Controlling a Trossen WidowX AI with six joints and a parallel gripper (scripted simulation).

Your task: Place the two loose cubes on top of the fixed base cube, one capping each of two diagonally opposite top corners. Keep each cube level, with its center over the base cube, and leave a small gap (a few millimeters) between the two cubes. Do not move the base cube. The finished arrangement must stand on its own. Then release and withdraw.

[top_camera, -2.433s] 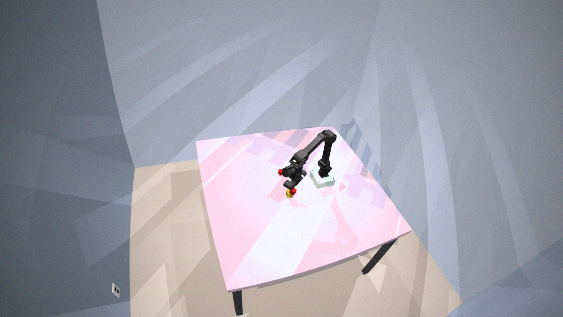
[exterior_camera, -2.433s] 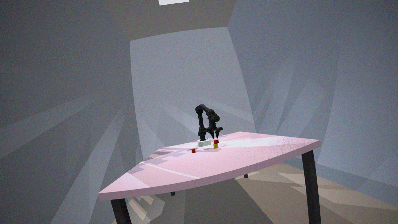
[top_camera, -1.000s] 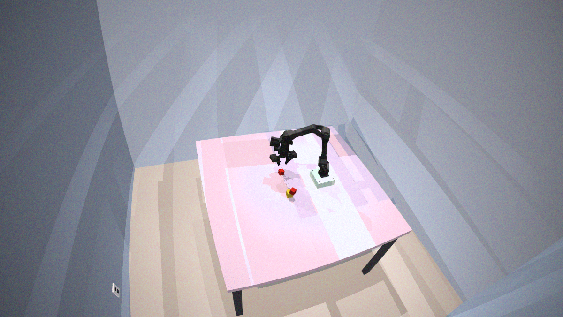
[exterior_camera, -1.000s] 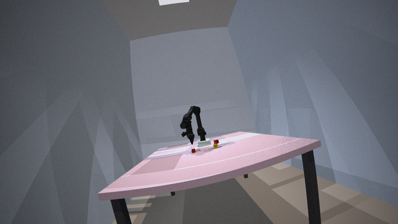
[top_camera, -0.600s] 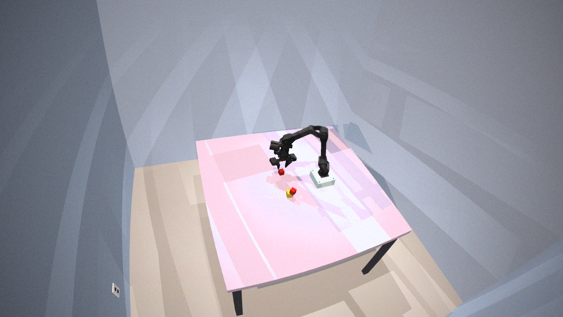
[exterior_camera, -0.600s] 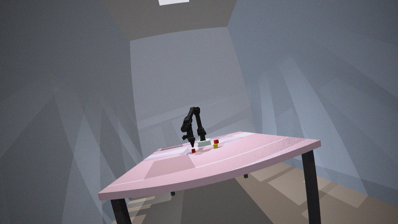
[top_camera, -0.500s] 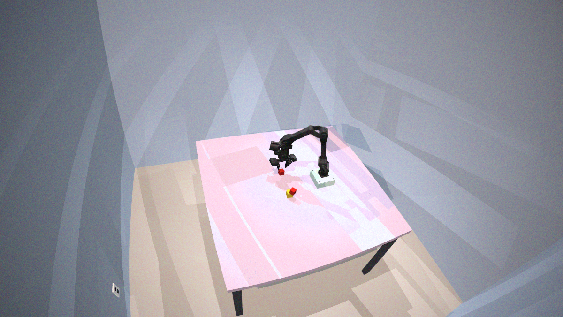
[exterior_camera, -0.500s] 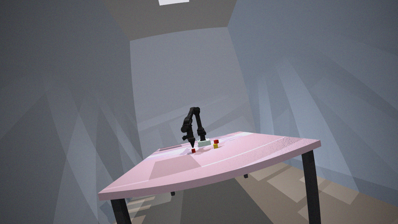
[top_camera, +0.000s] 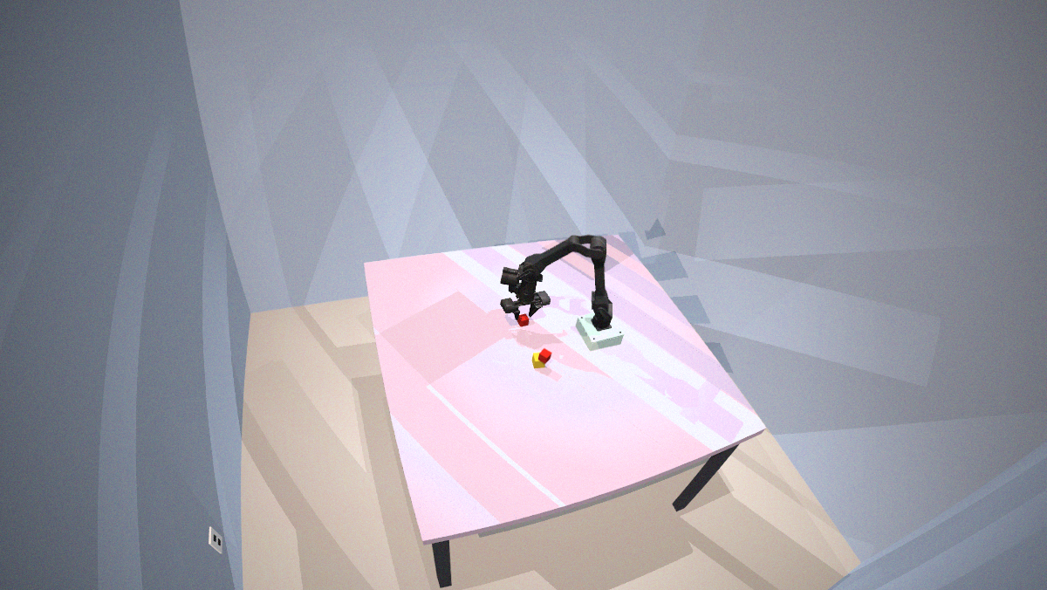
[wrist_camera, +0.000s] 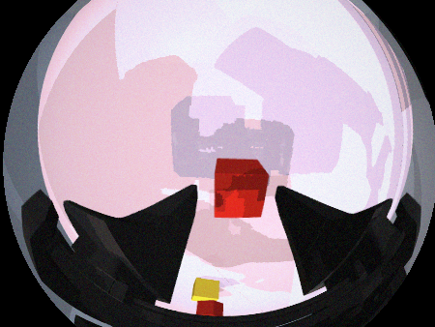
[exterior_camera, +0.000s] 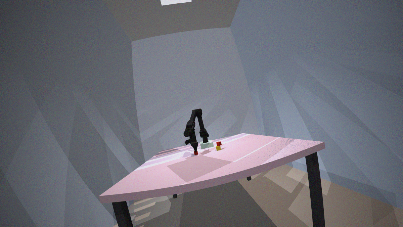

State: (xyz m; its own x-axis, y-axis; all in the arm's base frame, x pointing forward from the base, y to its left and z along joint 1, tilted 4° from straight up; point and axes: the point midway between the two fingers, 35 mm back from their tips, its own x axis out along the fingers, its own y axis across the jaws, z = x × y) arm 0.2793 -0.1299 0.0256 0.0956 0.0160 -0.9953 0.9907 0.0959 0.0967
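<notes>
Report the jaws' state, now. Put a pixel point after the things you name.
Jaws: open, holding nothing; the loose red cube [top_camera: 523, 319] [exterior_camera: 195, 152] [wrist_camera: 240, 189] is near the fingertips, ungripped.

matt black arm [top_camera: 573, 249] [exterior_camera: 200, 121], smooth matt pink tabletop [top_camera: 483, 454] [exterior_camera: 253, 157] [wrist_camera: 82, 145]
</notes>
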